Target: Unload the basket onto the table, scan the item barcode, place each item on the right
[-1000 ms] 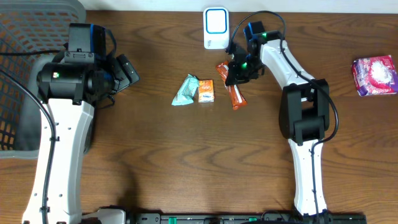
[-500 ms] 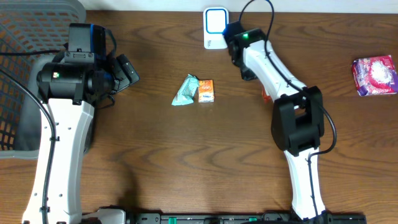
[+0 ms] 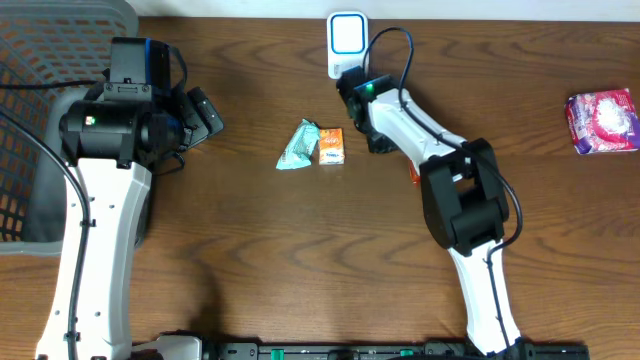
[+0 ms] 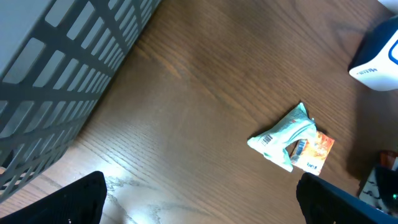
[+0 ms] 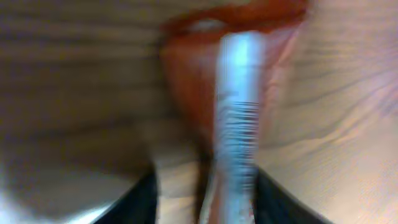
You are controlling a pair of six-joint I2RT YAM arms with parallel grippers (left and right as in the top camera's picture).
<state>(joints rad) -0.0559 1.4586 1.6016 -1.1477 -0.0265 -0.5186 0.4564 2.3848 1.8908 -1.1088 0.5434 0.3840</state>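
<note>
Packet [image 5: 186, 87] lay between right fingers [image 5: 140, 202], grip not discernible; left fingers [image 4: 68, 199] stood open. Its barcode strip [image 5: 239, 124] needed squaring toward scanner [image 3: 347, 40] at twelve o'clock.

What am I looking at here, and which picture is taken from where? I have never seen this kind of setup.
These are two white robot arms at a wooden table, each ending in a two-finger gripper. The wide picture looks down from above; the other two come from cameras on the wrists. On the table lie a teal packet, an orange packet beside it and a pink packet at the right; a white and blue scanner stands at the far edge. A grey basket stands by the left arm. The left gripper is open and empty. The right gripper is close over an orange-red packet; blur hides whether it grips it.
</note>
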